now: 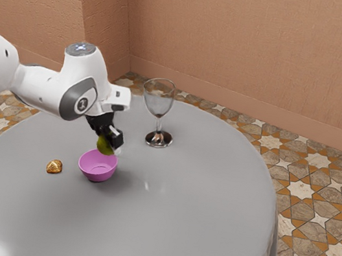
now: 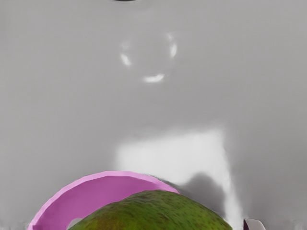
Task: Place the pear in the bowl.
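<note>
Two jaws (hand [image 1: 109,139] pointing down) pinch the pear [image 1: 105,147] above the pink bowl [image 1: 97,169]

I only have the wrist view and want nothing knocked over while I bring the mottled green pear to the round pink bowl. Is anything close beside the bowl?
Observer: Yes, a small, lumpy golden object lies on the table toward the exterior view's left, apart from the bowl.
Operator: There's a dark sliver at my picture's edge. Anything tall out there?
Observer: A clear stemmed glass stands upright beyond the bowl, toward the exterior view's right; the sliver may be its foot.
Operator: Is the pear down inside yet?
Observer: No, the gripper holds it with most of it showing above the bowl's rim.
</note>
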You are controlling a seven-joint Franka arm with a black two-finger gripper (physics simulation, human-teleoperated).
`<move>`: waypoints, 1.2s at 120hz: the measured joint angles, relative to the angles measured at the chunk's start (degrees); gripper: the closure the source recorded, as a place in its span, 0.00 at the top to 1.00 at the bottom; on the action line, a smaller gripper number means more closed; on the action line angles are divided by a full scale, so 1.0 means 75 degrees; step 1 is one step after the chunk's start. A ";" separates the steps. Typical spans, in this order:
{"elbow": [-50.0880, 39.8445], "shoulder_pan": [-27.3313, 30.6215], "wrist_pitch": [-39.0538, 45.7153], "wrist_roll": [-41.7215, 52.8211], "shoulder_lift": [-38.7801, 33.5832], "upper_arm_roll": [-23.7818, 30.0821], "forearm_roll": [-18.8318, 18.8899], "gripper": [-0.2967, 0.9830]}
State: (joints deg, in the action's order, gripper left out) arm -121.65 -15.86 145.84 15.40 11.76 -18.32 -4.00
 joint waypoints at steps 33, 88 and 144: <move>-0.0225 0.0225 0.0038 0.0170 -0.0081 -0.0089 0.0613 0.36; -0.0224 0.0228 0.0002 0.0640 -0.0063 -0.0076 0.0546 0.67; 0.3662 0.0517 -0.5340 0.0201 -0.1164 0.0566 0.0079 0.76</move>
State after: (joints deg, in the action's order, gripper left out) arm -94.18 -11.98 105.79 16.91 3.03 -14.08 -3.41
